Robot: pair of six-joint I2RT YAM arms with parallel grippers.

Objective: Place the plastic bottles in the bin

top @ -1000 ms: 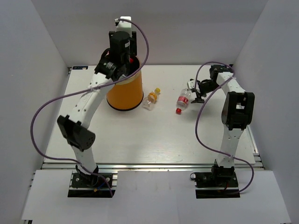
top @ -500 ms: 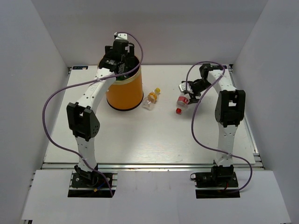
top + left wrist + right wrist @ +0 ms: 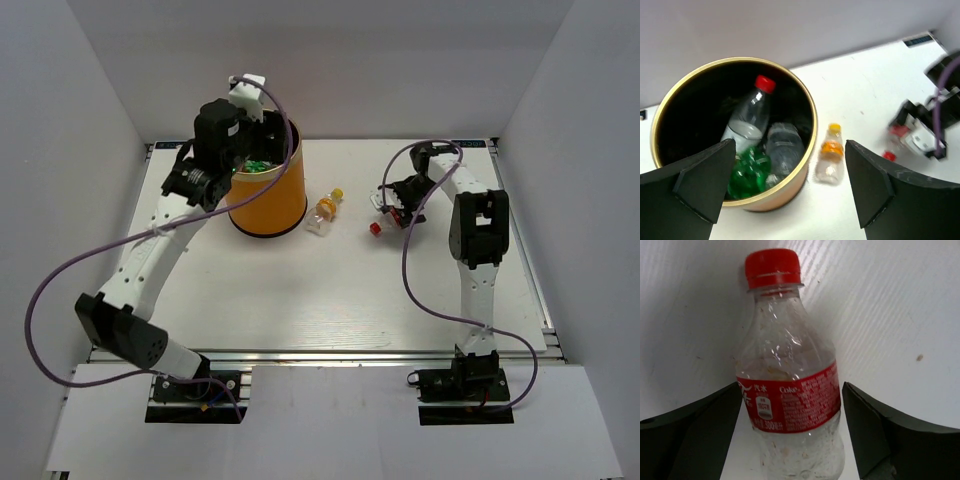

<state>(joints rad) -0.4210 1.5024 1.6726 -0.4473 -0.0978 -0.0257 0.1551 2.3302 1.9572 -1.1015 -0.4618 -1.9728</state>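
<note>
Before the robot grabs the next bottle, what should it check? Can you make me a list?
1. Right claw open, a finger on each side of the red-capped bottle: ok.
2. That bottle lies flat on the table, not squeezed yet: ok.
3. Left claw open and empty above the bin: ok.
4. Bin upright, with room above the bottles inside: ok.
5. Yellow-capped bottle lies beside the bin, clear of both claws: ok.
6. Fingers low enough to grip: ok.
</note>
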